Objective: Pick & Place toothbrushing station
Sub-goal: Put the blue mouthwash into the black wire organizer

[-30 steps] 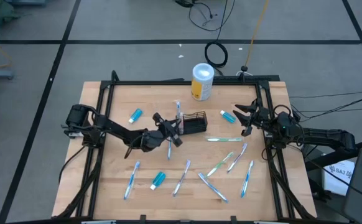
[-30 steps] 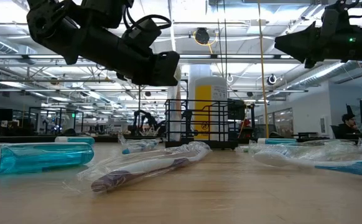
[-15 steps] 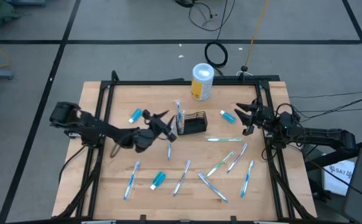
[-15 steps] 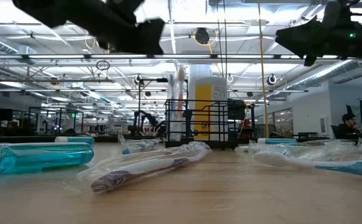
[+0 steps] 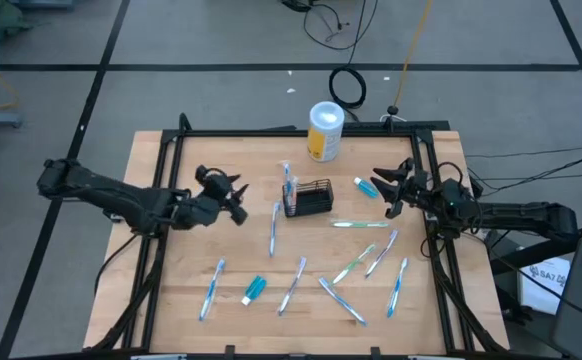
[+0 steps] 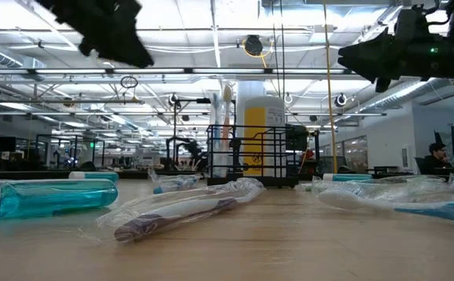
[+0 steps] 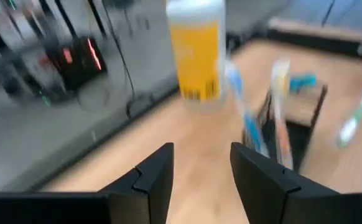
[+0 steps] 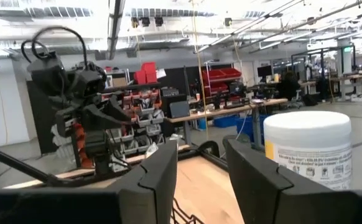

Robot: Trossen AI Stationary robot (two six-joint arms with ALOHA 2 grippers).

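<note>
The toothbrushing station, a small black wire-mesh basket (image 5: 312,197), stands on its base on the wooden table, a little beyond the table's middle. Two toothbrushes (image 5: 289,184) stand upright in its left end; they also show in the left wrist view (image 7: 279,106). My left gripper (image 5: 239,200) hangs open and empty above the table, left of the basket, pointing toward it. My right gripper (image 5: 383,192) is open and empty, right of the basket near the table's right edge. In the low view the basket (image 6: 250,156) stands in mid-distance.
A white-and-yellow canister (image 5: 325,130) stands at the far edge behind the basket. Several wrapped toothbrushes lie loose on the near half, one (image 5: 273,228) just left of the basket and one (image 5: 359,224) to its right. Blue tubes (image 5: 218,185) (image 5: 365,186) (image 5: 254,289) lie about.
My left gripper has drawn back from the basket's left side toward the table's left edge and has risen. The toothbrushes stay standing in the basket.
</note>
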